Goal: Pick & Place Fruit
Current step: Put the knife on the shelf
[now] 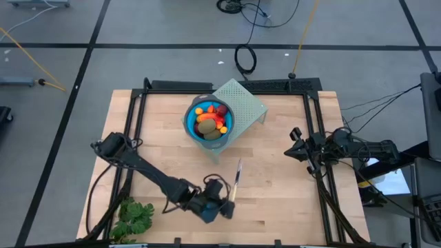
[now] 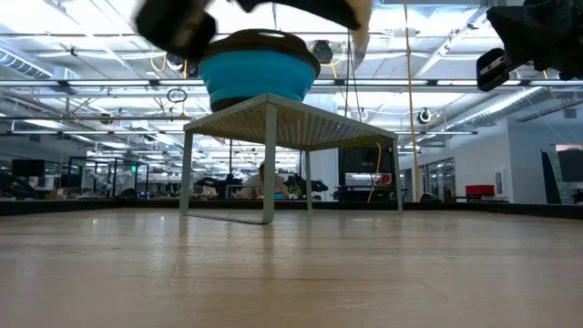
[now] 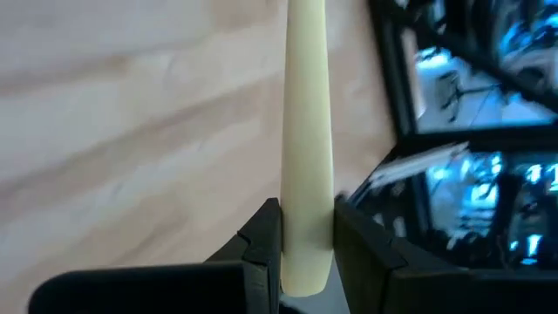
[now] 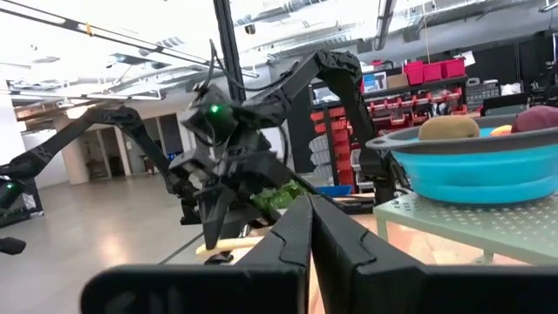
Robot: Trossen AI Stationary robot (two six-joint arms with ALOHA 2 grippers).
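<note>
The fruit [image 1: 209, 118], orange, red and brown-green pieces, lies in a blue bowl [image 1: 191, 127]. The bowl stands on a pale green perforated stand [image 1: 248, 103] at the table's far middle. My left gripper [image 1: 227, 204] is near the front edge and is shut on a thin cream stick [image 1: 237, 178], also plain in the left wrist view [image 3: 307, 131]. My right gripper [image 1: 295, 143] hangs shut at the table's right side, touching nothing. A leafy green bunch [image 1: 134, 217] lies at the near left corner. My left gripper pinches the cream stick between its two fingers [image 3: 261, 249], close to the stick's near end [image 3: 305, 262]. The rest of the stick runs out past the fingertips toward the table's far edge. In the low view the stick [image 2: 361, 25] is lifted clear of the table.
A dark metal frame [image 1: 313, 131] runs along the table's sides and back. Bare wood lies between the stand and the front edge. Cables lie on the floor beyond the far edge.
</note>
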